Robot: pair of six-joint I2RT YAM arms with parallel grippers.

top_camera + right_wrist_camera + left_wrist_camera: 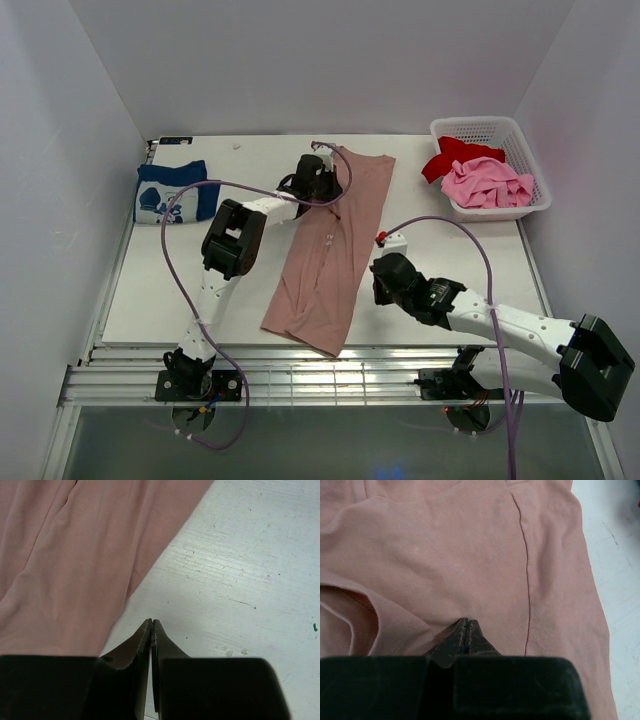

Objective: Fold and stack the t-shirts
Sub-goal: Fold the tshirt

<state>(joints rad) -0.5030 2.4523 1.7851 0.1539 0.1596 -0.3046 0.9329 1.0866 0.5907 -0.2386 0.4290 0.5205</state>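
- The white table (200,290) carries everything.
- The dusty pink-tan t-shirt (330,260) lies at the middle of the table as a long, narrow strip. It slants from the far side down to the near edge.
- The white basket (478,124) sits at the far right corner.
- The navy t-shirt (170,190), white print up, lies folded at the far left corner, well apart from the strip.
- The bright pink t-shirt (488,183) is heaped inside the basket.
- The red t-shirt (448,158) spills over the basket's left rim.
- My left claw (467,625) is at the far end of the pink-tan t-shirt, with its tips together on the cloth. I cannot tell whether any cloth is nipped between them.
- My right claw (151,624) is pressed together, with nothing in it. It hangs over bare table just beside the strip's right edge.
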